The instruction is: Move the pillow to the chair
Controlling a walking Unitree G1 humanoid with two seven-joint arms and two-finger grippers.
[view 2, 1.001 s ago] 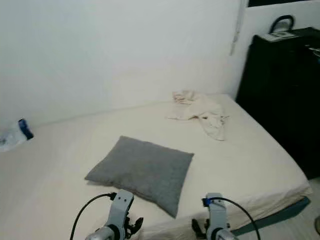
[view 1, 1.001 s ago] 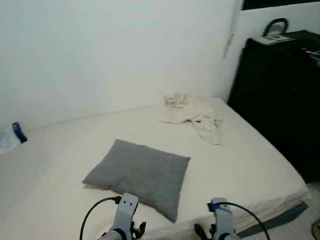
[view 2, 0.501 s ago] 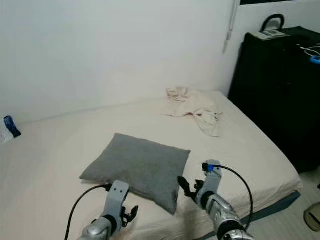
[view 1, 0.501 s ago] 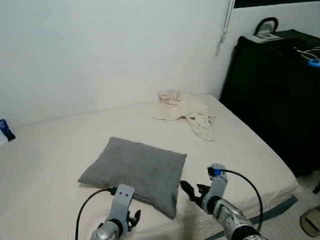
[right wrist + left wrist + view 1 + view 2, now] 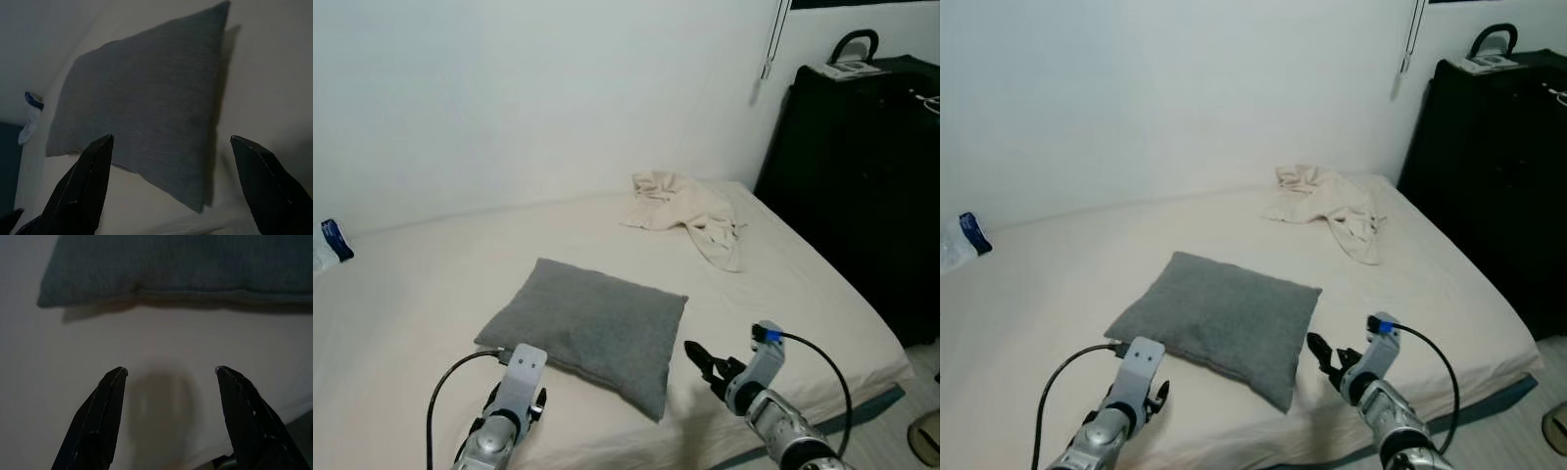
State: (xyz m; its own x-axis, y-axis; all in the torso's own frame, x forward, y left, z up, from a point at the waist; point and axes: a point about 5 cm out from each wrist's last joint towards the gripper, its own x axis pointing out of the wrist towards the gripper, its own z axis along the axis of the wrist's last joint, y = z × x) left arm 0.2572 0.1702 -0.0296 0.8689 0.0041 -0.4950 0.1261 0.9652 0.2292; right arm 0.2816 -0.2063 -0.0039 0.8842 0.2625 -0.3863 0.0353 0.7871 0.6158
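- The grey square fabric pillow (image 5: 584, 329) lay flat on the cream-sheeted mattress (image 5: 803, 294), near its front edge, with nothing resting on it.
- Beyond the pillow, toward the white wall, lay a crumpled cream cloth (image 5: 690, 215); a tall black cabinet (image 5: 862, 186) stood well off to the pillow's right.
- The right gripper (image 5: 702, 359) hovered just beside the pillow's right edge, fingers spread wide and not touching it.
- The left gripper (image 5: 168, 373) hung just short of the pillow's near edge, fingers likewise apart.
- The pillow looked soft, light and floppy, so it would likely sag if pinched at one corner.
- Taking opposite side seams with both grippers seemed the surest hold.
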